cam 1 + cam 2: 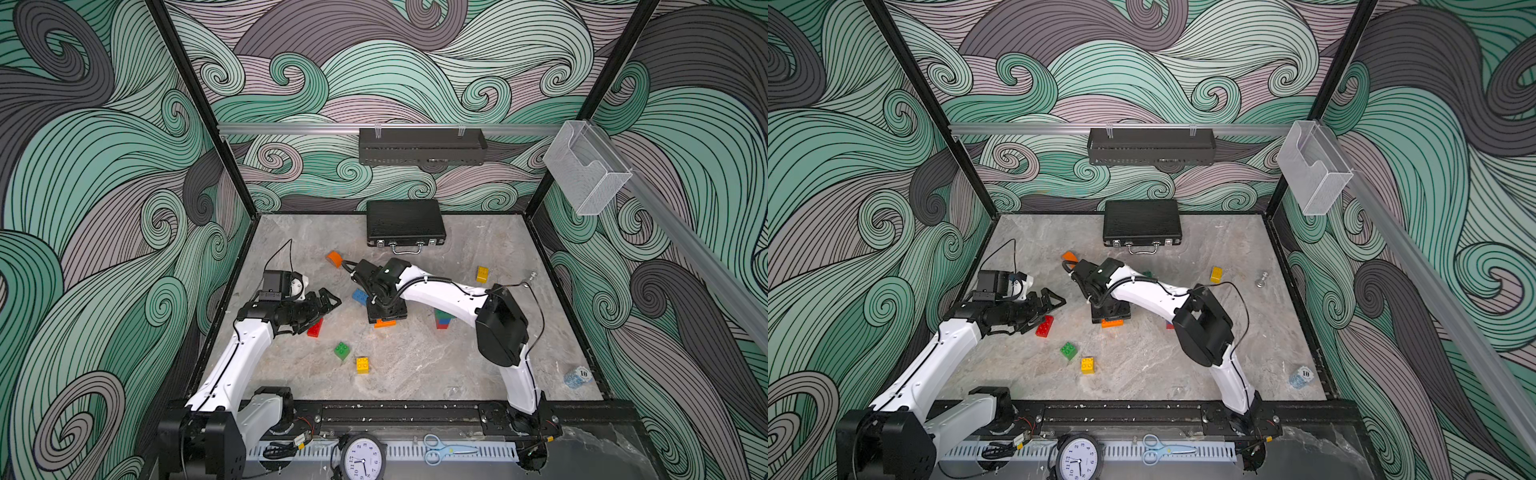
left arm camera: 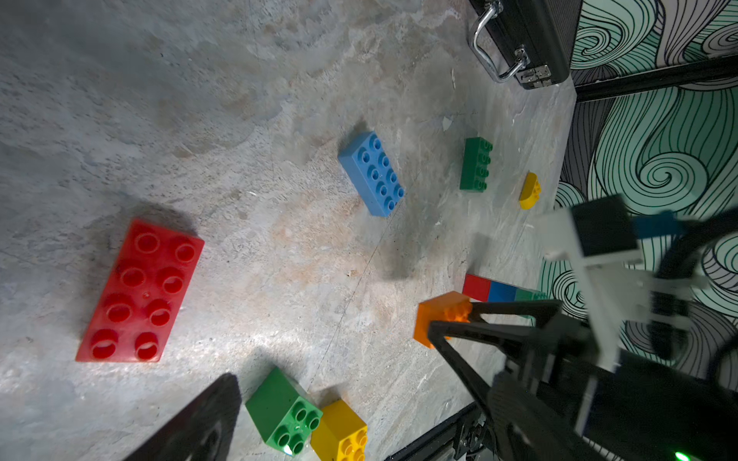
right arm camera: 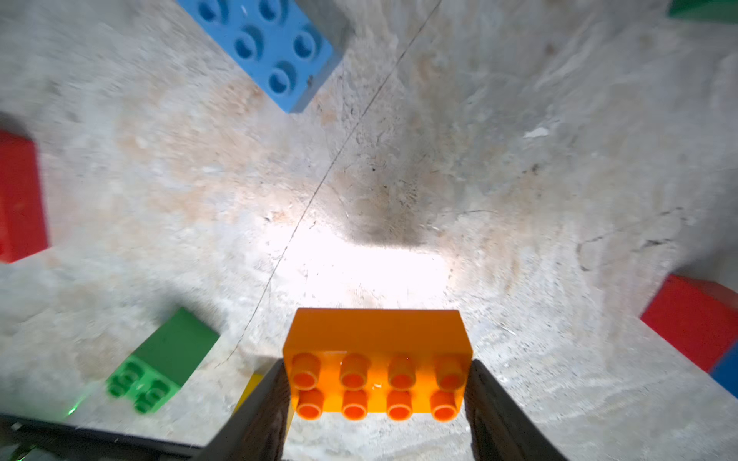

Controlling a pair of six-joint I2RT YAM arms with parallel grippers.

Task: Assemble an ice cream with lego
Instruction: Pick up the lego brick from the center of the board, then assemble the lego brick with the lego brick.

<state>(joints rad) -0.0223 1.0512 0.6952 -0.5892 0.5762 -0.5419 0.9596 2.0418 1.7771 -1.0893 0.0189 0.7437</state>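
**Tabletop with scattered lego; the orange oblong brick is the reference.** The orange oblong brick (image 3: 377, 361) is held in the air over the middle of the marble table (image 1: 415, 374), studs towards the wrist camera. The right gripper (image 3: 377, 369) points straight down over it, about half closed. Its two fingers (image 3: 263, 403) press against the brick's short ends, so the brick is gripped. It is clear of the table.

The other pieces are placed from this brick:
- The blue oblong brick (image 1: 360, 297) lies flat, near it, behind and to the left.
- The red oblong brick (image 2: 139, 291) lies flat farther to the left.
- The left gripper (image 1: 332, 303) hangs above the far end of the red brick. Its jaws are spread to full width and hold nothing.
- A green square brick (image 1: 342, 350) and a yellow square brick (image 1: 362, 365) lie in front and to the left, side by side.
- A stack of red, blue and green bricks (image 1: 442, 319) lies to the right, partly hidden by the right arm in both top views.
- A green oblong brick (image 2: 475, 163) and a yellow piece (image 1: 482, 274) lie behind and to the right, well apart from it.
- An orange half-round piece (image 1: 333, 258) lies behind and to the left, well apart.
- The black briefcase (image 1: 405, 222) lies closed, farthest behind, its handle turned towards the brick.
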